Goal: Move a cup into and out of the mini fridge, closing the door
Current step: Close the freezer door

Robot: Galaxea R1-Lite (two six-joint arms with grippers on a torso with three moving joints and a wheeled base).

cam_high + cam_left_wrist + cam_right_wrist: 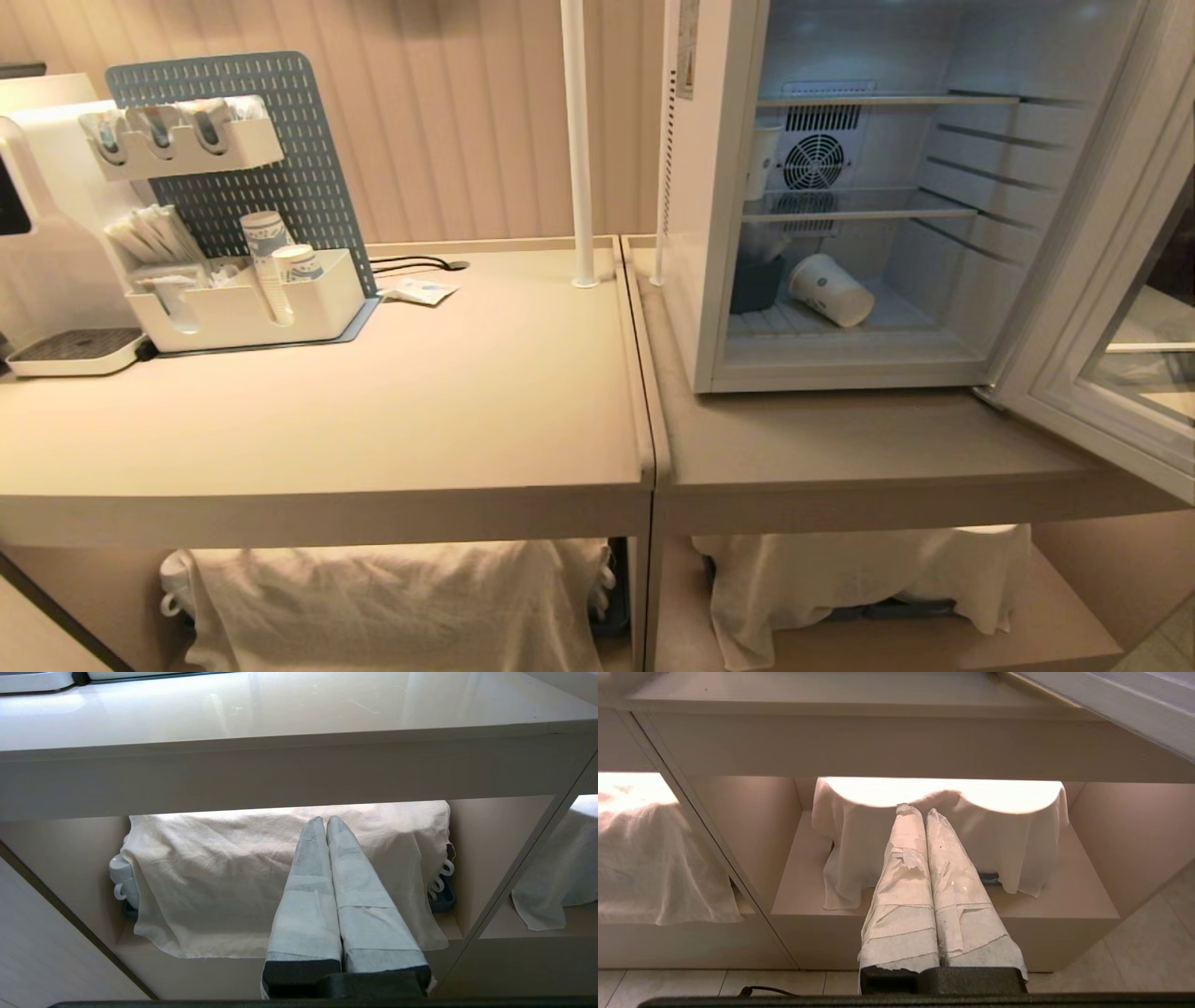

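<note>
Cloth-draped shelves (392,597) face both grippers' closed, empty jaws; cup (831,289) lies tipped in the mini fridge (709,233), door (1102,280) open.

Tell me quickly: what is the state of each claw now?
Left claw: closed, holding nothing.
Right claw: closed, holding nothing.

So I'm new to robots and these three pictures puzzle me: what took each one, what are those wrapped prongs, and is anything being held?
The wide picture comes from the robot's head. It shows a white mini fridge with its glass door swung open, and a small white paper cup lying tipped over on the fridge floor. The other two come from cameras on its wrists. The prongs are its tape-wrapped pincers: the left pincer and the right pincer, both shut, holding nothing, pointing at cloth-covered shelves under the beige counter.
</note>
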